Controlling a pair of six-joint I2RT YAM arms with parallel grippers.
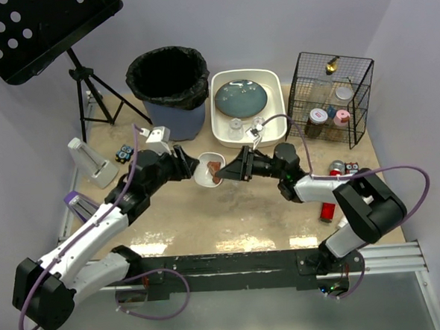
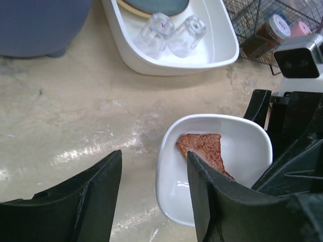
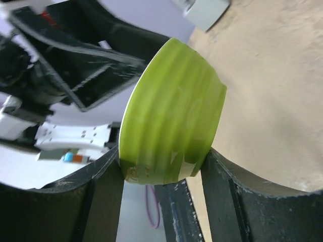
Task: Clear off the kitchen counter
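Note:
A small bowl (image 1: 204, 176), white inside, holds a brown slice of toast (image 1: 216, 167) in the middle of the beige kitchen counter (image 1: 231, 217). My right gripper (image 1: 229, 168) is shut on the bowl's right wall. In the right wrist view the bowl's outside (image 3: 171, 116) is green and ribbed, pinched between my fingers (image 3: 161, 156). My left gripper (image 1: 192, 167) is open. In the left wrist view its fingers (image 2: 154, 156) straddle the bowl's left rim (image 2: 166, 166), one over the inside near the toast (image 2: 204, 148), one outside.
A white tub (image 1: 281, 109) at the back holds a blue plate (image 1: 240, 98) and two glasses. A black-lined bin (image 1: 169, 82) stands to its left and a wire basket (image 1: 328, 98) of jars to its right. A red item (image 1: 327, 212) and cans (image 1: 337, 167) lie at the right.

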